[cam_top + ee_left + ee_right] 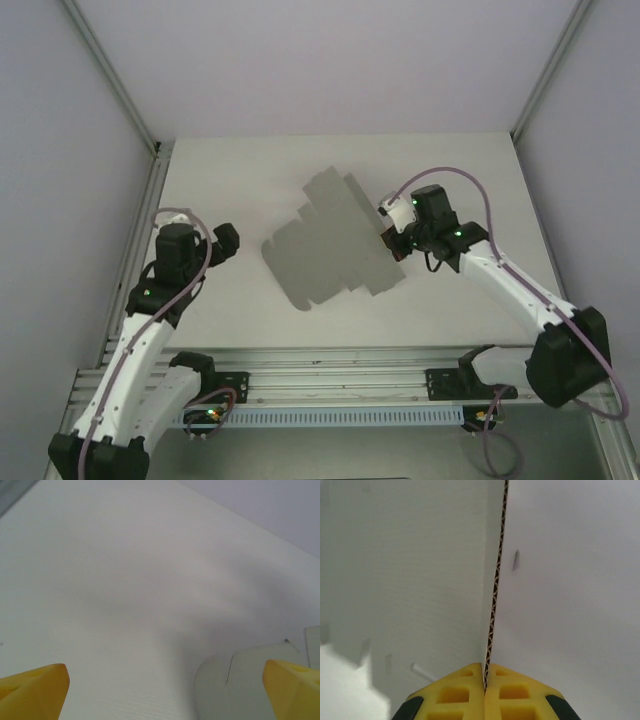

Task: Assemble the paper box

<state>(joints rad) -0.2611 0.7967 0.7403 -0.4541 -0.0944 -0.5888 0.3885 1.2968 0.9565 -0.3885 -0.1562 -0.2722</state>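
Observation:
The paper box [330,245] is a flat grey die-cut sheet with flaps, held up over the middle of the white table [240,170]. My right gripper [392,238] is shut on the sheet's right edge. In the right wrist view the yellow fingers [455,695] pinch the corrugated edge [495,590], and the sheet's face [415,580] stretches away to the left. My left gripper [225,243] hovers just left of the sheet, open and apart from it. Its yellow fingertips [35,690] stand wide, and a rounded flap of the sheet [240,685] lies between them, to the right.
An aluminium rail [330,365] carrying both arm bases runs along the near table edge. Pale walls with metal posts [150,150] close in the left, right and back sides. A purple cable [470,185] loops over the right arm.

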